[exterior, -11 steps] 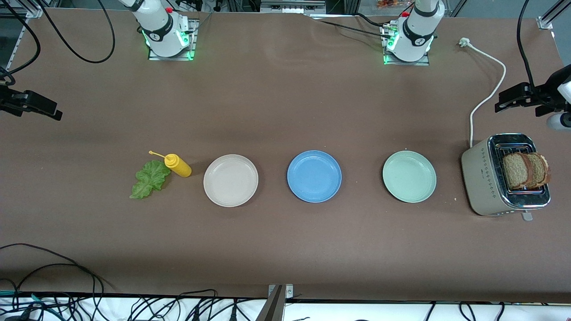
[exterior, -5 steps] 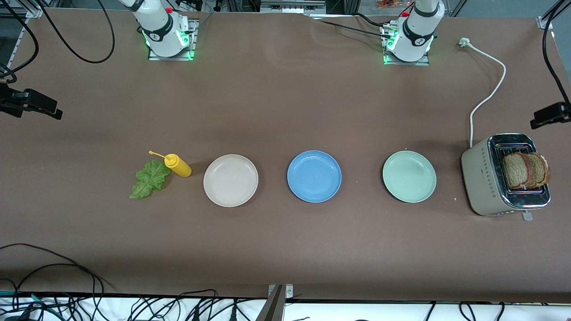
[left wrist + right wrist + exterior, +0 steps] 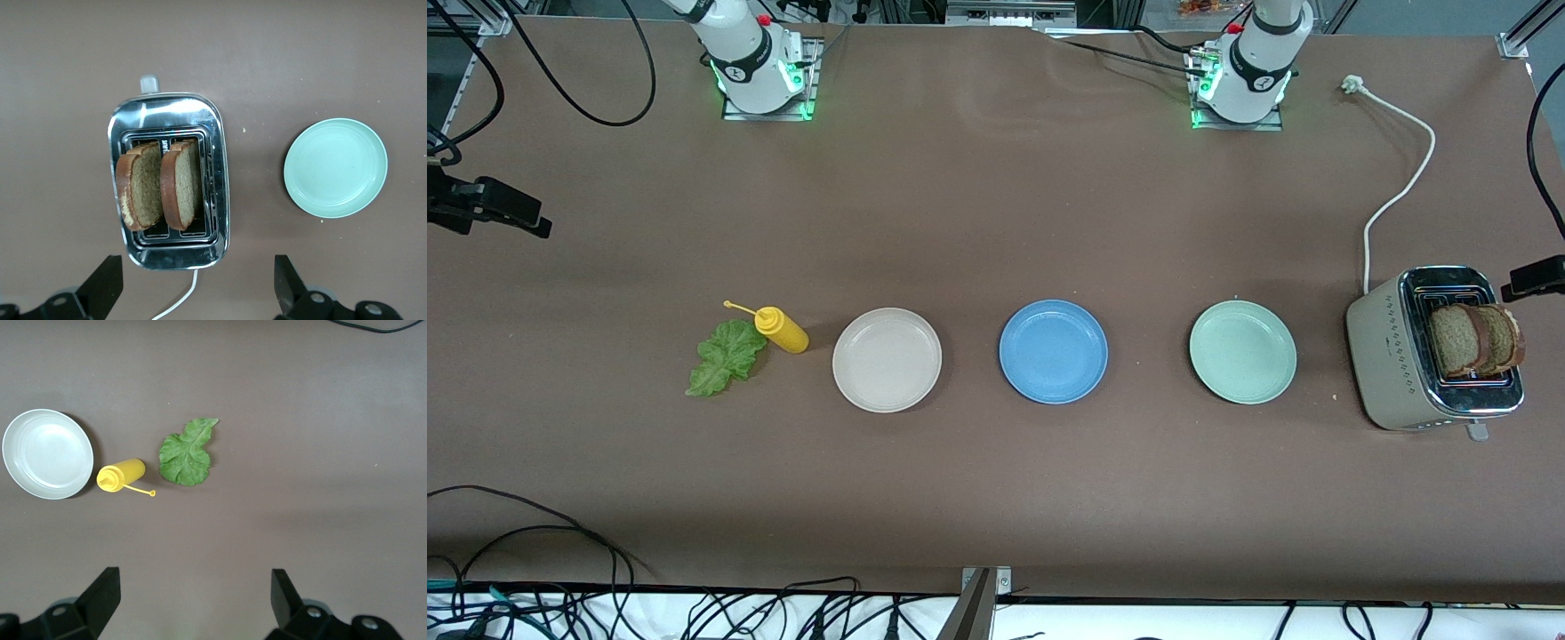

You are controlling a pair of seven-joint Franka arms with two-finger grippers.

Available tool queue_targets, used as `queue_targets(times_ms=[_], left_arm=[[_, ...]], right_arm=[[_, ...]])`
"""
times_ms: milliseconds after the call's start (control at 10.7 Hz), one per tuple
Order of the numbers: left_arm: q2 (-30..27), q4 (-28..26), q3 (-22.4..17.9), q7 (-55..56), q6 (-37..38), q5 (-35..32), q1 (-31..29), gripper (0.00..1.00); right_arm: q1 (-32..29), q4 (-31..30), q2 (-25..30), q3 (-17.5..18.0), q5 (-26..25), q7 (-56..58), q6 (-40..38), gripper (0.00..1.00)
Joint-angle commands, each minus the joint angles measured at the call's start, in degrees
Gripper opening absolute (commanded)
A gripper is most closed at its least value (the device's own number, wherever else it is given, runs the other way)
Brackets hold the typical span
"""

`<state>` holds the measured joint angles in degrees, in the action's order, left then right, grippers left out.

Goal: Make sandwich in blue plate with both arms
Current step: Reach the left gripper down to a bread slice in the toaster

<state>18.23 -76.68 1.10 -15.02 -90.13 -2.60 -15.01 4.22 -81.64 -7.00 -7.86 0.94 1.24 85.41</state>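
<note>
**Blue plate bare, makings still at the two ends of the desk**

The blue plate (image 3: 1053, 351) sits in the middle of a row of three, round, matte, medium blue with a shallow rim, and nothing lies on it. As I judge it, that central spot suits a shared job: either arm can reach it from its own end.

The sandwich is not yet assembled. Two brown wholegrain bread slices (image 3: 160, 185) with darker crust stand upright in the slots of the toaster (image 3: 1392, 360) at the left arm's end, beside the mint-green plate (image 3: 1242, 351). The ruffled green lettuce leaf (image 3: 724, 356) lies flat on the desk (image 3: 996, 222) at the right arm's end, close beside the yellow squeeze bottle (image 3: 782, 329), which lies on its side next to the cream-white plate (image 3: 887, 359).

The left gripper (image 3: 195, 283) hangs over the toaster, fingers spread wide and empty, probably lining up on a slice. The right gripper (image 3: 193, 597) hovers over bare desk near the lettuce, equally wide open and holding nothing.
</note>
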Motion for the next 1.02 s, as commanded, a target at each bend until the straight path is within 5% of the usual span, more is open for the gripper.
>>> queue_targets(times_ms=[0, 186, 931], left_arm=[[4.17, 0.92, 0.48, -3.26, -3.64, 3.92, -3.53, 1.00], [6.28, 0.39, 0.48, -3.26, -5.23, 4.36, -3.88, 1.00], [4.10, -15.77, 0.66, -3.18, -16.31, 4.71, -5.47, 1.00]], right_arm=[[0.17, 1.66, -0.38, -0.23, -0.86, 1.14, -1.30, 1.00], [0.17, 1.66, -0.47, -0.14, -0.68, 1.14, -1.30, 1.00], [0.09, 1.66, -0.73, -0.14, 1.77, 2.36, -2.44, 1.00]])
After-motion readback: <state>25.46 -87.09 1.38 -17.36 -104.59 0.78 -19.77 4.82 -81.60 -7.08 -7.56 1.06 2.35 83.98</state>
